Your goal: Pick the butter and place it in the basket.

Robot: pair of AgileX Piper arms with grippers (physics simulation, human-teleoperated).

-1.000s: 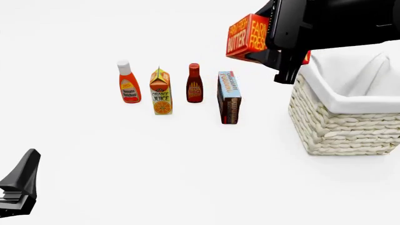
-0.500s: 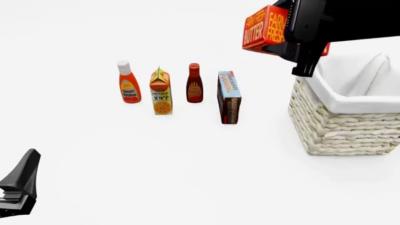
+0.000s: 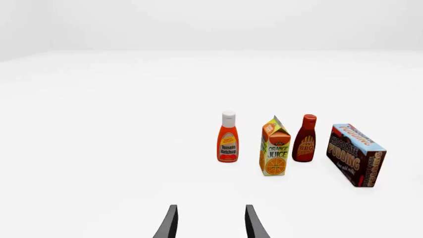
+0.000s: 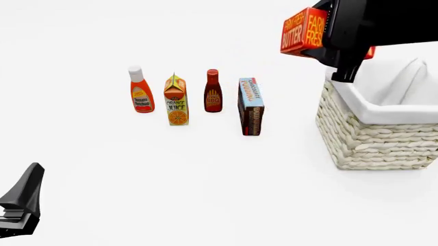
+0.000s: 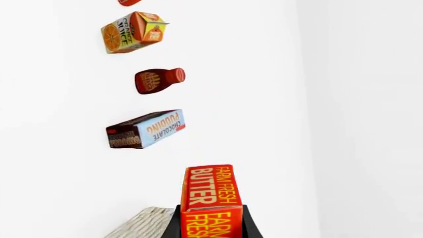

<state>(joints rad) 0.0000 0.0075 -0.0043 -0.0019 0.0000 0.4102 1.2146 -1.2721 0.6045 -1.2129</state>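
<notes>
Carried rightward, butter (image 4: 303,32) sits clamped in right gripper (image 4: 335,38) above basket (image 4: 373,136).

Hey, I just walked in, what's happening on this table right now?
The right end effector is shut on the butter and holds it in the air near the basket's near-left corner, above rim height. The basket has nothing visible inside but its white lining. The left end effector is open and parked low at the near left, holding nothing. The ketchup, orange juice, BBQ sauce and chocolate pudding stand in a row on the table.
</notes>
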